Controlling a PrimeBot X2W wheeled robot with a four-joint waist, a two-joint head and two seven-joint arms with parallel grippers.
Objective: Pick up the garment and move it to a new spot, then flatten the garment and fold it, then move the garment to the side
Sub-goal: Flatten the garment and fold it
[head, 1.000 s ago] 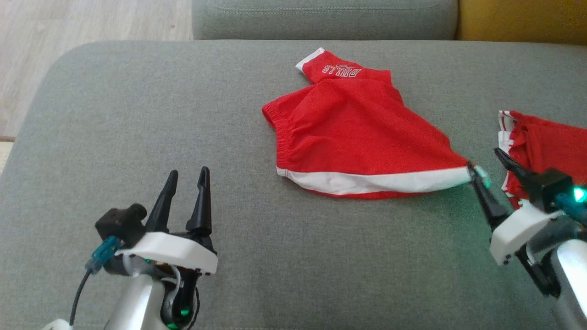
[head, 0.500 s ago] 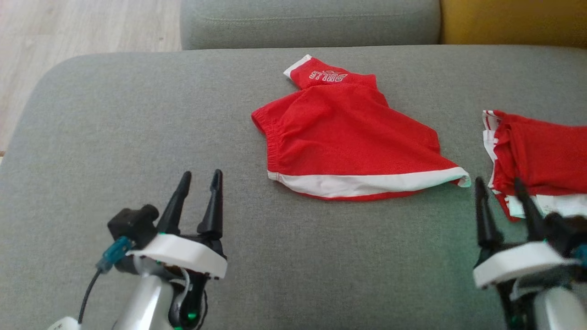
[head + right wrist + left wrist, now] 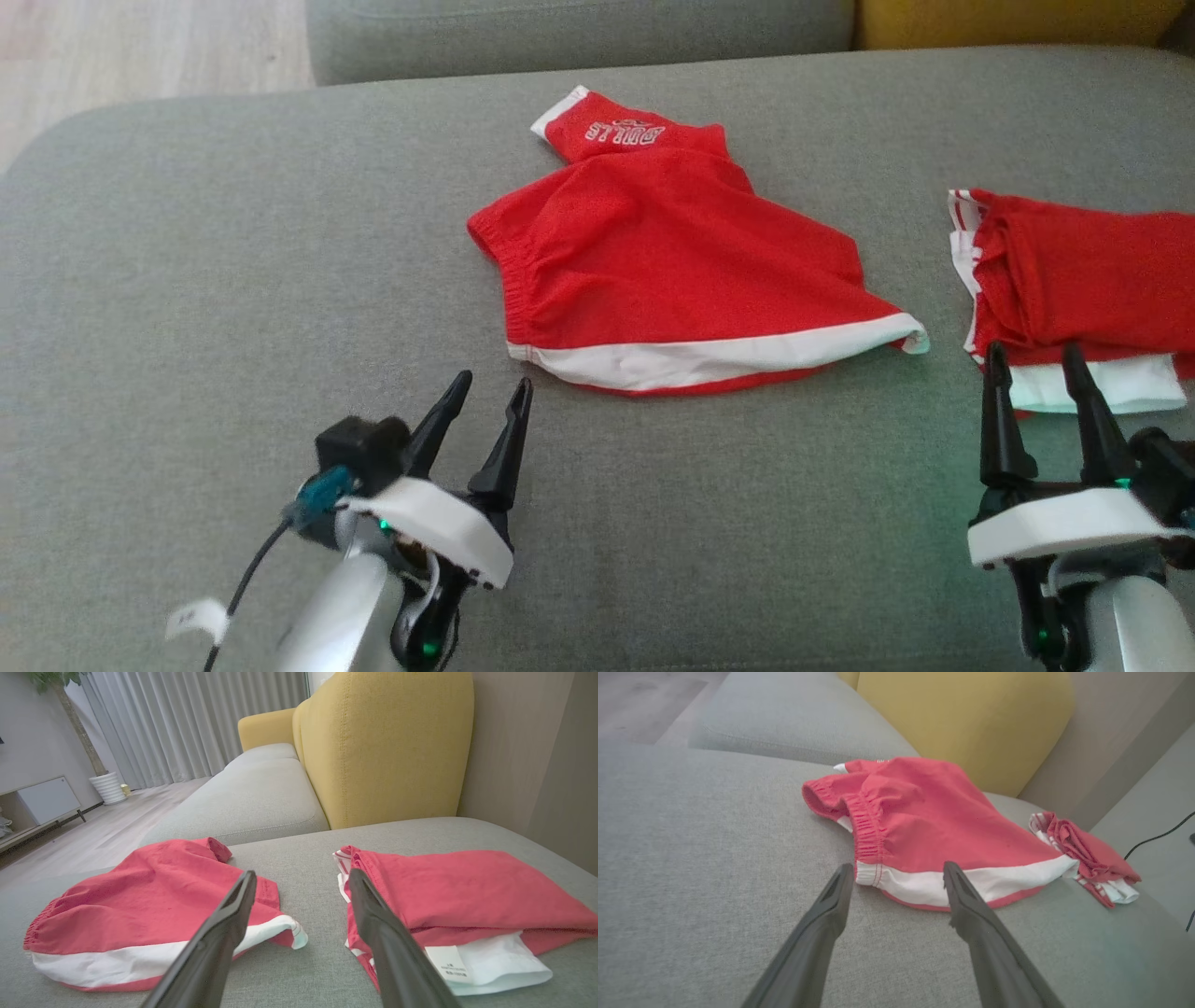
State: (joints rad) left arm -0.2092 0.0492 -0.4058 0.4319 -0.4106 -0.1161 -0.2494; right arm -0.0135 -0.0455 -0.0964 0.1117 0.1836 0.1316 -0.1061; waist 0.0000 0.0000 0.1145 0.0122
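You see the right gripper point(image 3: 1034, 349) let go of the shorts point(image 3: 672, 271): it has left the white hem corner it pinched, spread its jaws and drawn back beside it. The left gripper point(image 3: 495, 380) has moved close to the shorts' other hem corner.

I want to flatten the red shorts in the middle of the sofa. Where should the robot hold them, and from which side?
I would grip the shorts at both ends of the near white band: the waistband corner with the left end effector, the pointed corner with the right end effector. Come low from the near side; both corners lie free at the edge, facing the robot.
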